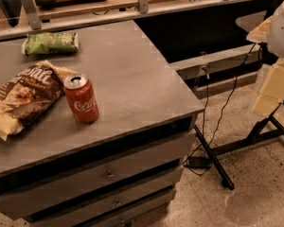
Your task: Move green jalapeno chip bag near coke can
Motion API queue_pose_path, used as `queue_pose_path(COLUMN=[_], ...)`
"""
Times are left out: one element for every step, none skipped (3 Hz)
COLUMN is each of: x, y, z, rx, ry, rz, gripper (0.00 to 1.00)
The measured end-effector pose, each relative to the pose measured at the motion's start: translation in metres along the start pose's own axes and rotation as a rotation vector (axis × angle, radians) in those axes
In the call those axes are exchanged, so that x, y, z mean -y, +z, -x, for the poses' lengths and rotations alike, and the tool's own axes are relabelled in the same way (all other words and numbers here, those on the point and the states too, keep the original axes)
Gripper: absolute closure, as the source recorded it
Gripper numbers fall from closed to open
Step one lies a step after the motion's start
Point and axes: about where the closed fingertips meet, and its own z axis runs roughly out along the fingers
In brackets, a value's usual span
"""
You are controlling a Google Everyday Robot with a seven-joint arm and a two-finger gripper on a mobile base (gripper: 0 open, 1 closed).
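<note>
Gripper [270, 94] hangs at the right edge of the view, pale and blocky, off the table [132, 74] and well apart from everything on it. I cannot tell how far open it is, and it has hold of none of the task's things. The table is a grey-topped drawer unit, with bare surface across its right half and in the strip behind the can. The brown bag [23, 96] is the biggest thing on it, sprawled at the left with its right end just beside the can, perhaps touching it. The green bag [51, 42] lies flat at the far left corner near the back edge, long side running left to right, apart from the brown bag. The can [81, 99] stands upright toward the front left. The step in hand looks like the reach, a long one across the whole top. It would go best coming down from above onto the middle of the green bag and closing across its short width, since the crinkly film will likely slip or bunch if taken by an end. Lift clear of the surface, then set it on the bare patch behind or right of the can, stopping short so the can is not tipped.
</note>
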Motion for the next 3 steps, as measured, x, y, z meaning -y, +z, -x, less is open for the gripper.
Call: queue_pose_path(x=[0.0,0.025,0.072], y=[0.0,-0.008,-0.028], z=[0.0,0.016,0.052], rx=[0.0,0.125,0.365], ry=[0.0,0.048,0.177], rz=[0.0,-0.052,-0.148], gripper=[0.0,0.0,0.0])
